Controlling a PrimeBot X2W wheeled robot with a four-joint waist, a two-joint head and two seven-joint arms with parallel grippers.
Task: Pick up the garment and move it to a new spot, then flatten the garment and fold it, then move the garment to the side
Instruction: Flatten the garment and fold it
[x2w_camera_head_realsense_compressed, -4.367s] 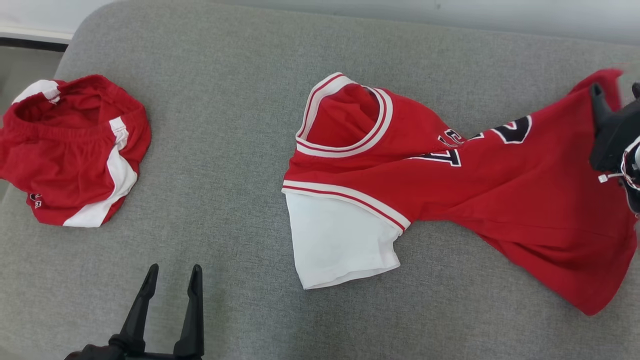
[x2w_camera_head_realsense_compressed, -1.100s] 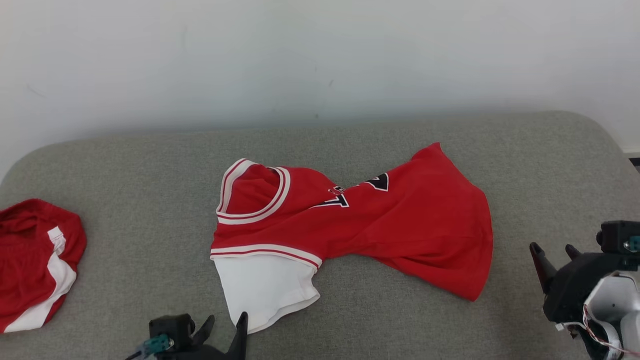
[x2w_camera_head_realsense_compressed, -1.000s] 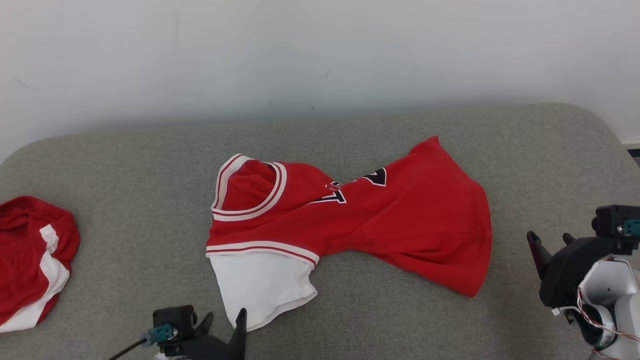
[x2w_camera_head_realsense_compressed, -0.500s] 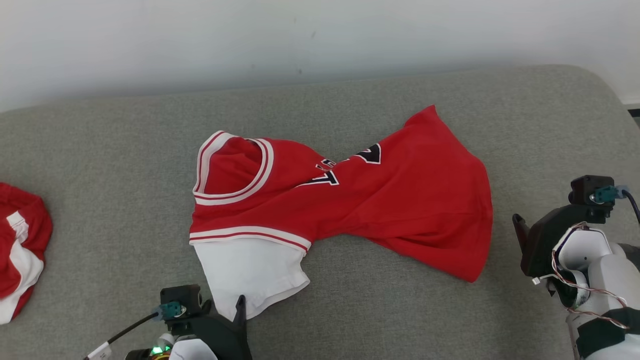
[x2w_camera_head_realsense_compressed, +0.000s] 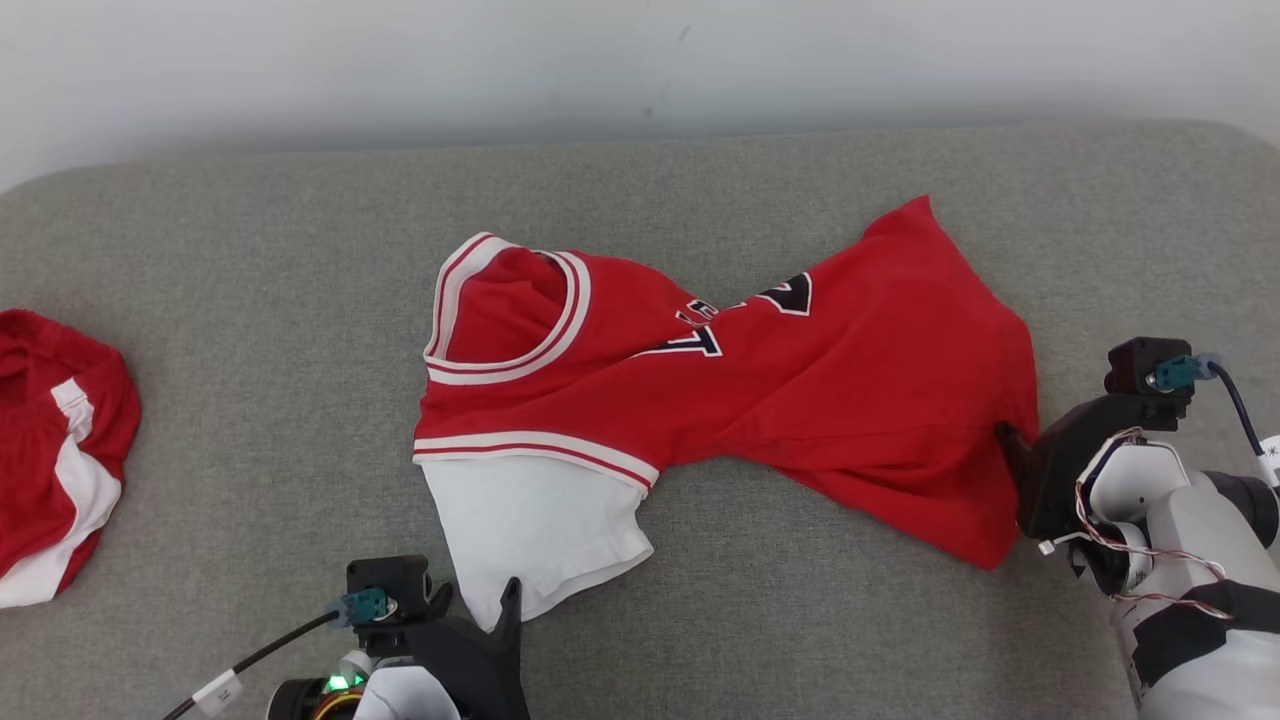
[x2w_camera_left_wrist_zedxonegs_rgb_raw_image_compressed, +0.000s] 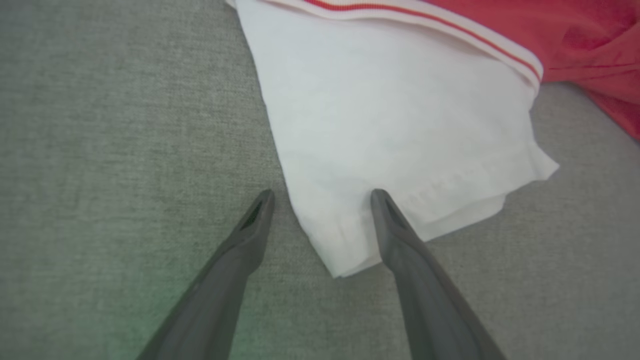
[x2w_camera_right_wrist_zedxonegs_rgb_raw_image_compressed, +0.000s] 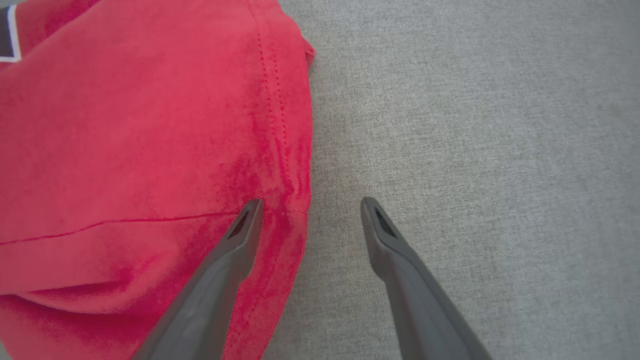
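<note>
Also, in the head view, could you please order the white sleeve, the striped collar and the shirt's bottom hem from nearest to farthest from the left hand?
1. The white sleeve, lower middle, right at the left hand.
2. The striped collar, farther back, near the centre.
3. The bottom hem, far right.

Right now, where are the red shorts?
In the head view, the red shorts lie at the left edge, on the grey cushion, well left of the jersey.

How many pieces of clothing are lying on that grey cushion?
2: a red jersey with a white sleeve in the middle, and red-and-white shorts at the left edge, partly cut off by the picture.
</note>
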